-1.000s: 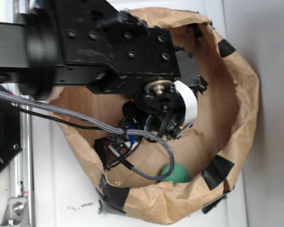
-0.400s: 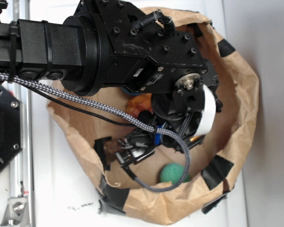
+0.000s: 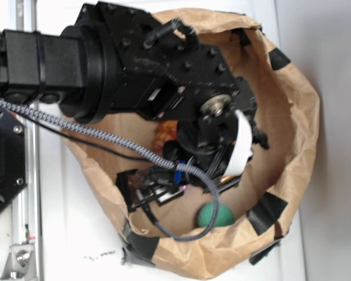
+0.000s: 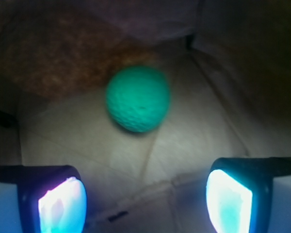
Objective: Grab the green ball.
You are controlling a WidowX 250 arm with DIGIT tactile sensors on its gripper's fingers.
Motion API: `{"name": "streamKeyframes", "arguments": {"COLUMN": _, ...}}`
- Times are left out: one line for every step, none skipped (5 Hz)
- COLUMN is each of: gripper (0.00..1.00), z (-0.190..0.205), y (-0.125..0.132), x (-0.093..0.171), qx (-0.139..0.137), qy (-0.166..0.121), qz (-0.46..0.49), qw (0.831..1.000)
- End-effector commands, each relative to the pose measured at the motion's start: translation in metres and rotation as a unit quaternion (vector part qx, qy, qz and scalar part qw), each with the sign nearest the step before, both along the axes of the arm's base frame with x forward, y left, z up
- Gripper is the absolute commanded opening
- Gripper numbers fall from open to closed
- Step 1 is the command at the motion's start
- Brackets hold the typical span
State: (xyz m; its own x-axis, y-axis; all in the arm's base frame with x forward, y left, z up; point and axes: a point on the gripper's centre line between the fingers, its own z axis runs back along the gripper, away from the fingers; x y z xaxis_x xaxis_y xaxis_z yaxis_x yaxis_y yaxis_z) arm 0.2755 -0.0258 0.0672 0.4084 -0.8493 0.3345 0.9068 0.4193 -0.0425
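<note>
My claw (image 4: 145,199) is spread wide, its two lit fingers (image 4: 61,204) at the near edge with nothing between them. Just beyond, clear of both fingers, the green ball (image 4: 138,98) rests on the floor of the brown paper bag (image 3: 298,134), near the bag's wall.
</note>
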Motion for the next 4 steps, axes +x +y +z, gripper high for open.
{"name": "streamKeyframes", "arguments": {"gripper": 1.00, "z": 0.010, "y": -0.038, "x": -0.007, "qx": -0.028, "qy": -0.046, "qz": -0.038, "qw": 0.998}}
{"name": "streamKeyframes", "arguments": {"gripper": 1.00, "z": 0.001, "y": -0.046, "x": 0.008, "qx": -0.035, "qy": -0.056, "qz": -0.044, "qw": 0.997}}
{"name": "streamKeyframes", "arguments": {"gripper": 1.00, "z": -0.022, "y": -0.053, "x": 0.015, "qx": -0.032, "qy": -0.052, "qz": -0.049, "qw": 0.997}}
{"name": "streamKeyframes", "arguments": {"gripper": 1.00, "z": -0.032, "y": -0.052, "x": 0.021, "qx": -0.036, "qy": -0.050, "qz": -0.039, "qw": 0.997}}
